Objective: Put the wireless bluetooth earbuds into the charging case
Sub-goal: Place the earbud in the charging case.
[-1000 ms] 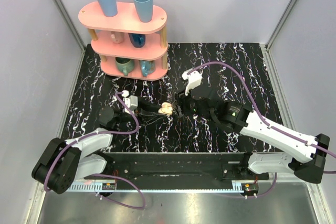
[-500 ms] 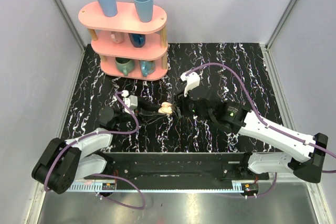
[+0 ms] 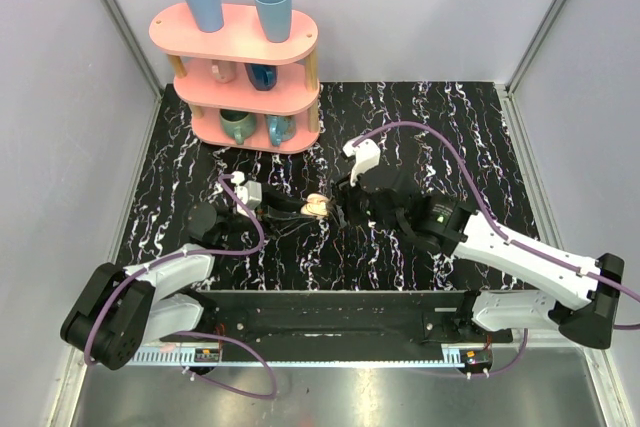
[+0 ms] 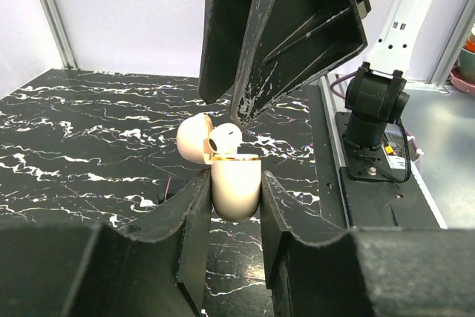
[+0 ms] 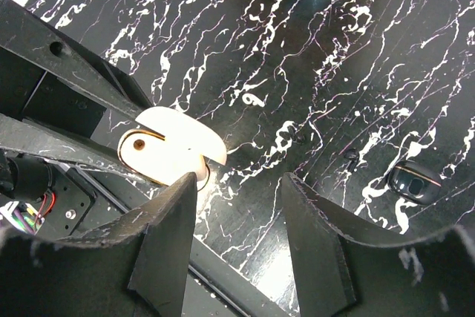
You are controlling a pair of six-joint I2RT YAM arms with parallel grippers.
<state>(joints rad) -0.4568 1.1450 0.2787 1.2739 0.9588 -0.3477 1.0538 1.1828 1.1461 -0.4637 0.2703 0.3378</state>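
Observation:
The charging case [image 4: 236, 187] looks cream outside here and stands upright with its lid [image 4: 194, 137] swung open. My left gripper [image 4: 234, 182] is shut on the case's body. One cream-white earbud [image 4: 223, 137] sits at the case's mouth, sticking out of it. My right gripper [image 5: 237, 217] hangs directly above with its jaws open and nothing between them; one fingertip [image 4: 241, 113] is just over the earbud. From above, the case [image 3: 316, 206] lies between the left gripper [image 3: 300, 209] and the right gripper [image 3: 343, 205]. In the right wrist view the case [image 5: 167, 150] shows beside the left finger.
A pink three-tier shelf [image 3: 245, 67] with mugs and two blue cups stands at the back left. A small dark rounded object [image 5: 410, 181] lies on the marble table [image 3: 440, 127]. Grey walls close in both sides. The right arm's base [image 4: 375, 109] stands at the near edge.
The right arm has edged slightly left toward the case. The left gripper and the case have stayed put.

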